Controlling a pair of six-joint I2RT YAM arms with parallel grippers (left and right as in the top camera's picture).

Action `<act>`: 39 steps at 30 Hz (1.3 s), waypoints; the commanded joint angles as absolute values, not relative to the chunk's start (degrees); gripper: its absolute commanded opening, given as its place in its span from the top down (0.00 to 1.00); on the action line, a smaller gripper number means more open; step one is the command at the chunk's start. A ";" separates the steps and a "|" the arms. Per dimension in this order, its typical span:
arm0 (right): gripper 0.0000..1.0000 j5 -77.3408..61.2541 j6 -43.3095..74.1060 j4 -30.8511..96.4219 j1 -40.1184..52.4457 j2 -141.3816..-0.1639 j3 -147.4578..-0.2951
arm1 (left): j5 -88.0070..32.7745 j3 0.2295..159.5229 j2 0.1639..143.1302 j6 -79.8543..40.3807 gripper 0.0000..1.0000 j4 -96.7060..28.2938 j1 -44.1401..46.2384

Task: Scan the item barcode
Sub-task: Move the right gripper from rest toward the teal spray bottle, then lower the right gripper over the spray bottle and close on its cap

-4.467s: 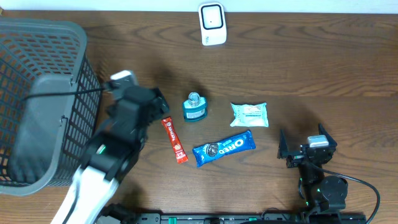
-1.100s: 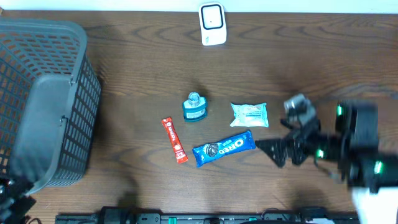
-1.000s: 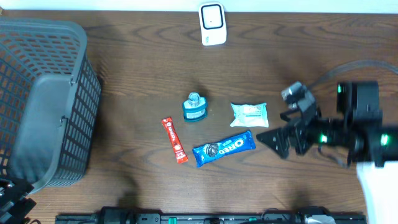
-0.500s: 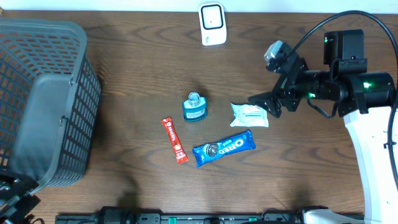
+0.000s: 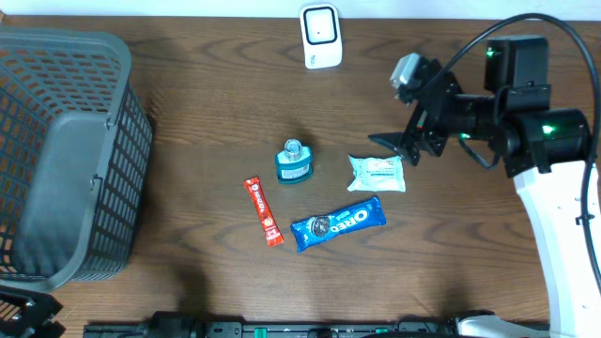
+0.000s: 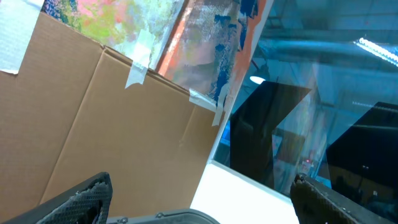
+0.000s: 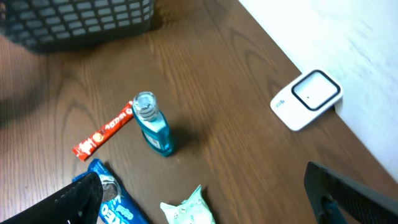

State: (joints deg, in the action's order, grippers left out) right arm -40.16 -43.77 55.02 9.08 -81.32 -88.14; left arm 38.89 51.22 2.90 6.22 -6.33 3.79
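The grey mesh basket stands at the left edge of the wooden table, and through its open top only a plain grey surface shows, with a thin wire handle across it. The things to scan all lie outside it, mid-table: a small blue bottle with a clear cap, a red stick sachet to its lower left, a blue Oreo pack, and a white and green wipes pack. The white scanner sits at the far edge. The right gripper hangs just beside the wipes pack, jaws spread wide and holding nothing. The left gripper is off the table's near left corner, facing cardboard, jaws wide apart and empty
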 commanded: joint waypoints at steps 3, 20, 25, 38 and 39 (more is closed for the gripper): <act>0.01 -34.52 -47.66 53.80 16.03 -83.31 -91.79 | 38.04 49.21 2.35 6.50 0.08 -6.09 3.49; 0.01 -26.52 -55.33 65.60 26.13 -104.90 -106.06 | 38.06 48.82 2.28 6.55 0.08 -5.69 3.49; 0.01 -27.29 -59.92 68.05 27.81 -107.22 -106.28 | 38.06 48.80 2.28 6.55 0.08 -5.72 3.49; 0.01 -16.25 -61.78 67.51 34.65 -115.83 -106.28 | 37.87 46.06 2.28 6.55 0.08 -4.89 3.49; 0.01 -15.59 -61.78 67.46 34.98 -116.38 -106.28 | 37.87 45.98 2.28 6.55 0.08 -4.89 3.49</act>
